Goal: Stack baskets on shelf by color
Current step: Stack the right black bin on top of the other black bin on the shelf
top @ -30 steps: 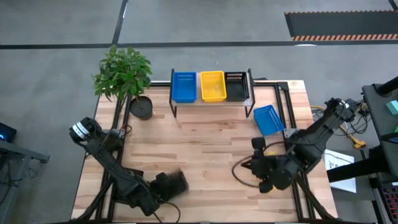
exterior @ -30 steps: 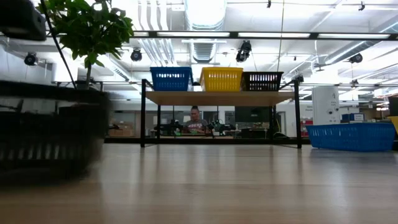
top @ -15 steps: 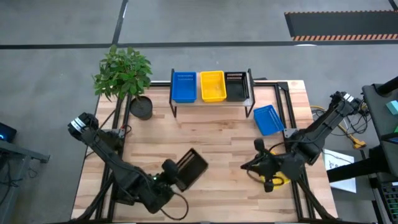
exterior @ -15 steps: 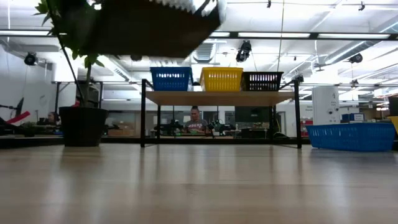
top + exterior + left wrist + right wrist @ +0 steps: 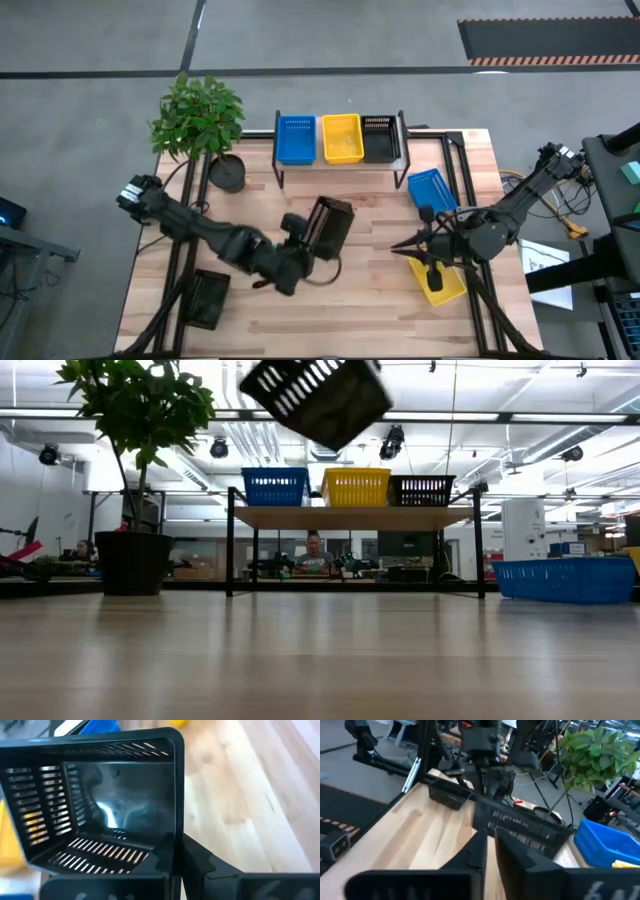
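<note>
My left gripper [image 5: 305,243] is over the table's middle, shut on a black basket [image 5: 328,225], which shows high and tilted in the low view [image 5: 315,395]. A second black basket [image 5: 205,297] sits flat near the table's left near corner. My right gripper [image 5: 400,245] hovers shut at the right, beside a yellow basket [image 5: 440,280] that lies on the table. A blue basket [image 5: 432,190] rests on the table right of the shelf [image 5: 340,162]. The shelf carries a blue [image 5: 295,140], a yellow [image 5: 342,138] and a black basket [image 5: 378,138] side by side. My left gripper pinches one wall of the black basket [image 5: 176,820] at its rim, with one finger [image 5: 161,854] inside the basket and the other [image 5: 200,862] outside. The fingers come from the table's near-left side. The basket is lifted clear of the table and tilted.
A potted plant [image 5: 200,120] stands at the far left corner, its dark pot [image 5: 227,173] left of the shelf. Bare tabletop [image 5: 360,300] lies between the two arms and in front of the shelf. A person sits in the room behind the shelf [image 5: 314,555].
My left gripper has risen from the table's near-left part and travelled toward the shelf, carrying the black basket up, clear of the table, and tipping it. My right arm has drawn slightly toward the far edge, and the yellow basket beneath it now shows.
</note>
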You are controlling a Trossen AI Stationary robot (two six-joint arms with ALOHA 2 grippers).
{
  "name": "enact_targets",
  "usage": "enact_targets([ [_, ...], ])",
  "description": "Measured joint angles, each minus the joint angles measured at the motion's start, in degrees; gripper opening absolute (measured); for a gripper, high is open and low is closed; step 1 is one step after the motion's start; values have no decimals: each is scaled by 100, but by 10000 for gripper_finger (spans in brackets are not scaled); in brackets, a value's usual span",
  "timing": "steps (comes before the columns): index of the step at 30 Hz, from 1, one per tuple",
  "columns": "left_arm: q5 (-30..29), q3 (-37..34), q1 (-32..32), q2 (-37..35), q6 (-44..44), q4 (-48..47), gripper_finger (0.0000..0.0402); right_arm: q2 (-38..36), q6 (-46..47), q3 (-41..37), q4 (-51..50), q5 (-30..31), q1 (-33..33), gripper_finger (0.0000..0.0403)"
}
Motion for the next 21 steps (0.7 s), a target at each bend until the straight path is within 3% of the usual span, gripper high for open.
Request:
enact_targets([
  [6,297,-31,317,27,-620,359,0,790,-8,934,-506,247,-275,101],
  [11,476,-30,448,30,-1133,384,0,1694,644,2317,-2123,125,-710,156],
  [16,492,-60,466,35,-1151,383,0,2660,1155,3734,-3705,-720,-1318,183],
  [21,496,-60,469,52,-1144,390,0,3490,847,4779,-4322,-1867,-1754,187],
])
